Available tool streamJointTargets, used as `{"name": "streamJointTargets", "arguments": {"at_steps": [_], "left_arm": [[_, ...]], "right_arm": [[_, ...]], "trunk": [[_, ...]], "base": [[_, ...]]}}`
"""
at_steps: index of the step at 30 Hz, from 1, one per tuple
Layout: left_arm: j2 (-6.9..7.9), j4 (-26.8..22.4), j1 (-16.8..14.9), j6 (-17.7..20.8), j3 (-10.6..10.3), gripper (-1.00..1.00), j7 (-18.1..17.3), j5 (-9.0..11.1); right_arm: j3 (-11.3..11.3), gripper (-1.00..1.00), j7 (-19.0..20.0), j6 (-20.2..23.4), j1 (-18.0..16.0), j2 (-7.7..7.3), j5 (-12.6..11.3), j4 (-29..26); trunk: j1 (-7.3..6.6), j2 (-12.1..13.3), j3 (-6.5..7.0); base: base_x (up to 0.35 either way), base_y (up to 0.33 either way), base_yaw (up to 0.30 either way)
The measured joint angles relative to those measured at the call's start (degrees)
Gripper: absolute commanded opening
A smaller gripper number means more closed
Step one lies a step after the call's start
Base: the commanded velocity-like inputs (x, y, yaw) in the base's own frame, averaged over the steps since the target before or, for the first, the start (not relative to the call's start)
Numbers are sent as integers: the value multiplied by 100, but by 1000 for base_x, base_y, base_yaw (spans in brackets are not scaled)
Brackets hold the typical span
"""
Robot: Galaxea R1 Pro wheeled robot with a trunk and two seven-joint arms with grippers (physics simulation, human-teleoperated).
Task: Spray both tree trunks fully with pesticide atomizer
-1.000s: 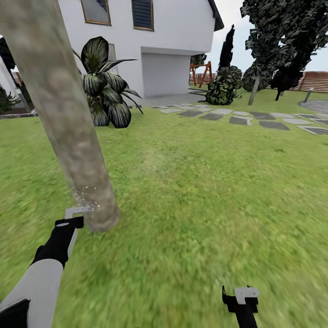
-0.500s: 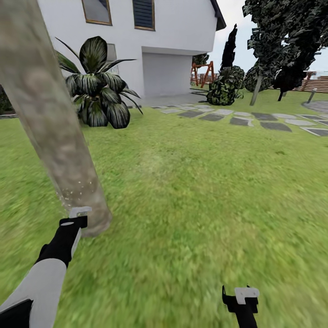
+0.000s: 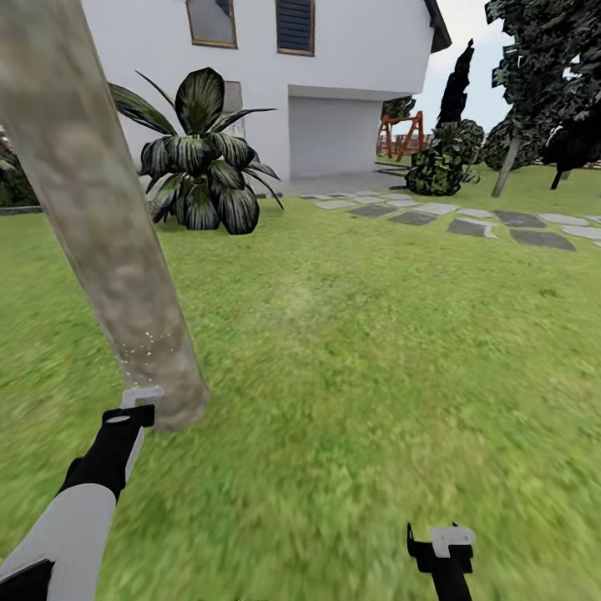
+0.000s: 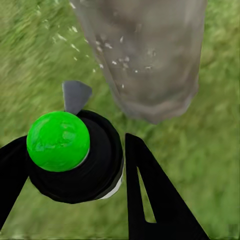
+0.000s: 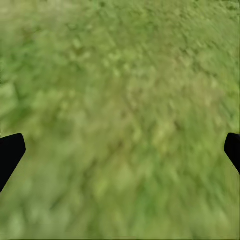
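My left gripper (image 3: 140,399) hangs just in front of the base of a thick, mottled grey-brown tree trunk (image 3: 108,234). In the left wrist view this gripper (image 4: 75,172) is shut on the pesticide atomizer (image 4: 75,155), a small black bottle whose tip looks bright green here. The trunk (image 4: 145,50) stands close ahead of it. Fine white specks of pesticide (image 3: 146,344) dot the lower trunk and also show as pesticide specks (image 4: 117,62) from the wrist. My right gripper (image 3: 442,542) hovers low over the lawn, open and holding nothing (image 5: 120,152). A second tree (image 3: 507,159) stands far off at the right.
A striped-leaf palm (image 3: 200,159) grows behind the near trunk, in front of a white house (image 3: 351,67). Grey stepping slabs (image 3: 467,225) cross the lawn at the back right, near a dark bush (image 3: 442,163) and a narrow dark tree (image 3: 457,79).
The whole picture has shifted to the right, so the camera has turned left. The white specks now sit slightly higher on the trunk. Both grippers hold about the same places.
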Motion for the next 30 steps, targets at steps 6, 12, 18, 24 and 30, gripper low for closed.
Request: {"name": "streamJointTargets", "arguments": {"at_steps": [6, 12, 18, 24, 30], "left_arm": [[-41, 16, 34, 0, 1, -100, 0, -10], [-60, 41, 49, 7, -7, -100, 164, -17], [-17, 83, 206, 2, 10, -100, 343, 20], [1, 234, 377, -26, 13, -100, 368, 38], [-17, 255, 490, -82, 640, -100, 337, 78]], "right_arm": [[0, 100, 0, 0, 0, 0, 0, 0], [0, 100, 1, 0, 1, -1, 0, -4], [0, 100, 1, 0, 2, -1, -1, -4], [-1, 100, 1, 0, 1, -1, -5, -7], [0, 100, 1, 0, 0, 0, -2, 0]], "trunk": [[0, 0, 0], [-3, 0, 0], [-3, 0, 0], [-3, 0, 0], [-2, 0, 0]], "base": [[13, -273, 249], [183, -232, 29], [234, -202, 0], [241, -188, 27], [241, -187, 251]]}}
